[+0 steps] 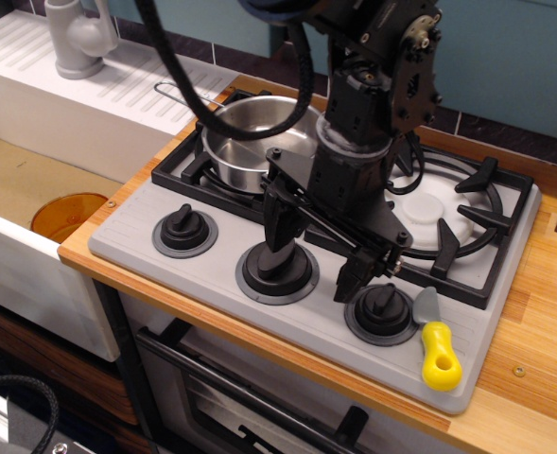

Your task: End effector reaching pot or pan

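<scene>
Nearest the camera: oven door handle under the front edge of the wooden bench. On the grey stove top, front right corner, a small spatula with a yellow handle lies just right of the right knob. Three black knobs in a row along the front: left knob, middle knob, right one. The hand hangs low over that row, fingers pointing down and spread apart with nothing between them, so open and empty. One finger comes down right above the middle knob, the other ends between middle and right knobs; can't tell if either touches the stove. Bulky black wrist and cables rise behind it, covering the centre of the stove. Left, below bench level, a round orange dish sits in the white sink. Further back, the steel pan sits on the rear-left burner grate, shiny, empty, its thin wire handle pointing back-left past the stove edge. Pan is behind and left of the hand, clear of the fingers, partly hidden by the wrist. Right burner has a white cap, black grate, bare. Far back left: grey tap on the white ribbed drainer.
</scene>
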